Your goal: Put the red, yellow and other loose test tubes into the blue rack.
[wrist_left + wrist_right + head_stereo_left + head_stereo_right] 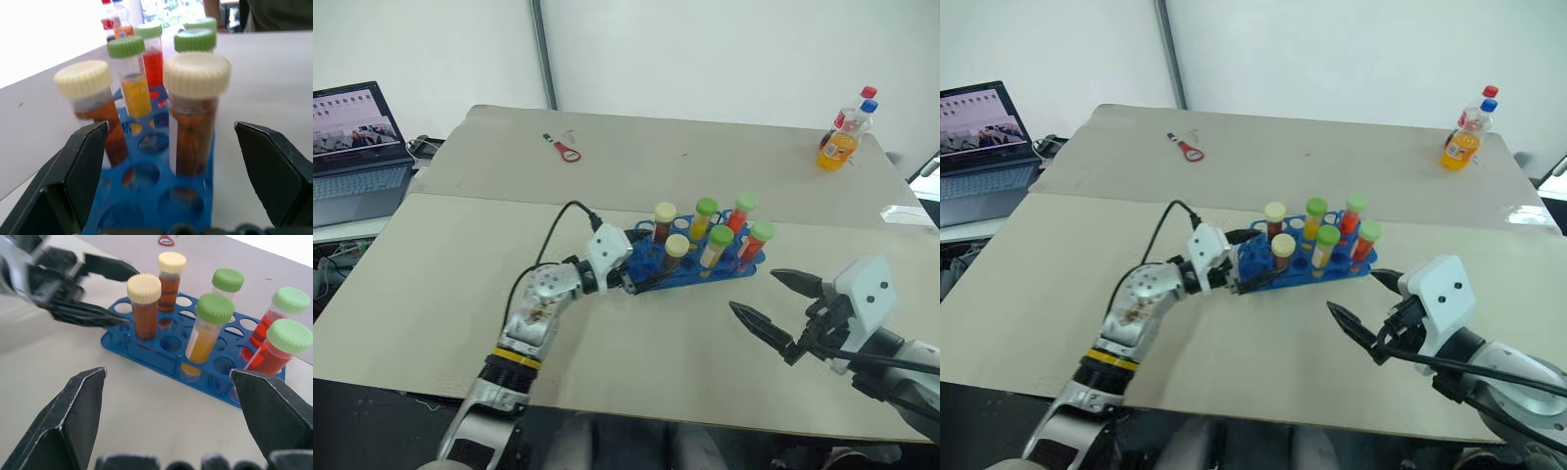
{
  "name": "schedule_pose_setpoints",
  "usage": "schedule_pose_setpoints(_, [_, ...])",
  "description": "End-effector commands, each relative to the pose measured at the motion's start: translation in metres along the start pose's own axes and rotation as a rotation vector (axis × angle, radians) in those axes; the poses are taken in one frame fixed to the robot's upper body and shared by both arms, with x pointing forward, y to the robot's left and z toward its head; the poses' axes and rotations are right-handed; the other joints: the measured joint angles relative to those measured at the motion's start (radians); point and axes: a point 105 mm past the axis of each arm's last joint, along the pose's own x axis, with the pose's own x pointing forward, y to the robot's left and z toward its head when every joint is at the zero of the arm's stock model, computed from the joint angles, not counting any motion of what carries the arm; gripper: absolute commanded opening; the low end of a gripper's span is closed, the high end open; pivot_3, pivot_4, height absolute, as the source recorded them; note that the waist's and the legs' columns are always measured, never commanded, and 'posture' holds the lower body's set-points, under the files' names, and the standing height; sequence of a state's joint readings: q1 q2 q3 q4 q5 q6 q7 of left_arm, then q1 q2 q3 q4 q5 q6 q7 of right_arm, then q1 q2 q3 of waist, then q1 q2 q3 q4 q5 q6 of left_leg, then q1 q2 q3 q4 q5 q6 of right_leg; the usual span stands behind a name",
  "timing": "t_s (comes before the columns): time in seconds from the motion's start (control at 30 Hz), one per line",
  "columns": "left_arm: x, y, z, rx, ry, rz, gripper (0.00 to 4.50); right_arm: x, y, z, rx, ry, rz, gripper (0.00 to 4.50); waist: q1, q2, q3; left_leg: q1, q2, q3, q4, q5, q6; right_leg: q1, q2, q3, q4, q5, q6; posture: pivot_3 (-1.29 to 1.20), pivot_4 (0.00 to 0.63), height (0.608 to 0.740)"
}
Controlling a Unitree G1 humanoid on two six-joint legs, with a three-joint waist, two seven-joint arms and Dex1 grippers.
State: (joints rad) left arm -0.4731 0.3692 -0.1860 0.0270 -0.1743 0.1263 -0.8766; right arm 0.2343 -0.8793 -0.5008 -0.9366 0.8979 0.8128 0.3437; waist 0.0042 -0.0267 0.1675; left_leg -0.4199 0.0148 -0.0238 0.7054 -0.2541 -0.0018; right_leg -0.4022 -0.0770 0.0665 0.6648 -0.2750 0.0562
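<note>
Jaws of both the left gripper (641, 277) and right gripper (769, 299) stand released, holding nothing; with six capped tubes upright in the blue rack (651, 259) on the bench (440, 284), draw your left arm straight back; avoid nudging the rack.

You see the rack (690, 262) mid-worktop (460, 294) with six tubes standing in it. Your left tool (636, 279) sits at its left end, your right tool (773, 299) near its right. Bottles (847, 127) stand far behind, right.
</note>
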Motion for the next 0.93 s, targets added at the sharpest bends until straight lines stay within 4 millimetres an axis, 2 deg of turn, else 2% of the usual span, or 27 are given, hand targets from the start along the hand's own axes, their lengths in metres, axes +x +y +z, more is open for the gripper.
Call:
schedule_pose_setpoints(0.03, [-0.021, 0.004, 0.015, 0.010, 0.027, -0.044, 4.48, -0.006, -0.017, 0.014, -0.076, -0.041, -0.016, 4.50, -0.001, 0.000, 0.000, 0.000, 0.000, 0.000, 0.000, 0.000, 0.000, 0.000, 0.000, 0.000, 0.000, 0.000, 0.000, 0.00, 0.150, 0.701])
schedule_pose_setpoints(0.07, [-0.025, 0.003, 0.015, -0.004, 0.044, -0.060, 4.48, -0.007, -0.021, 0.014, -0.082, -0.040, -0.014, 4.50, 0.000, 0.000, 0.000, 0.000, 0.000, 0.000, 0.000, 0.000, 0.000, 0.000, 0.000, 0.000, 0.000, 0.000, 0.000, 0.00, 0.150, 0.701])
schedule_pose_setpoints(0.17, [-0.057, 0.022, 0.009, 0.083, 0.179, -0.017, 4.48, -0.010, -0.037, 0.017, -0.118, -0.035, 0.015, 4.50, -0.001, 0.000, 0.000, 0.000, 0.000, 0.000, 0.000, 0.000, 0.000, 0.001, 0.000, 0.000, -0.001, 0.000, 0.000, 0.00, 0.150, 0.701])
schedule_pose_setpoints(0.3, [-0.111, 0.050, 0.008, 0.106, 0.353, 0.040, 4.48, -0.014, -0.066, 0.013, -0.186, 0.036, 0.106, 4.50, -0.011, 0.000, 0.000, 0.001, 0.001, 0.001, -0.001, 0.000, 0.000, 0.000, 0.000, 0.000, -0.001, 0.000, 0.000, 0.00, 0.150, 0.701])
schedule_pose_setpoints(0.37, [-0.124, 0.054, 0.010, 0.099, 0.377, 0.068, 4.48, -0.017, -0.077, 0.010, -0.203, 0.068, 0.130, 4.50, -0.016, 0.001, 0.000, 0.002, 0.001, 0.002, -0.003, 0.000, 0.000, 0.000, 0.000, 0.000, -0.001, 0.000, 0.000, 0.00, 0.150, 0.701])
schedule_pose_setpoints(0.47, [-0.135, 0.054, 0.011, 0.092, 0.394, 0.114, 4.48, -0.016, -0.090, 0.008, -0.221, 0.089, 0.153, 4.50, -0.013, 0.001, 0.000, 0.003, 0.000, 0.002, -0.004, 0.000, 0.000, 0.001, -0.001, 0.000, -0.002, 0.000, 0.000, 0.00, 0.150, 0.701])
schedule_pose_setpoints(0.6, [-0.139, 0.050, 0.012, 0.081, 0.398, 0.132, 4.48, -0.013, -0.098, 0.002, -0.230, 0.107, 0.174, 4.50, -0.014, 0.000, 0.001, 0.003, 0.001, 0.002, -0.004, 0.000, 0.000, 0.000, -0.001, 0.000, -0.002, 0.000, 0.000, 0.00, 0.150, 0.701])
schedule_pose_setpoints(0.93, [-0.139, 0.050, 0.013, 0.060, 0.388, 0.156, 4.48, -0.005, -0.099, -0.001, -0.239, 0.109, 0.201, 4.50, -0.017, 0.001, 0.001, 0.003, 0.001, 0.002, -0.004, 0.000, 0.000, 0.000, -0.001, 0.000, -0.001, 0.000, 0.000, 0.00, 0.150, 0.701])
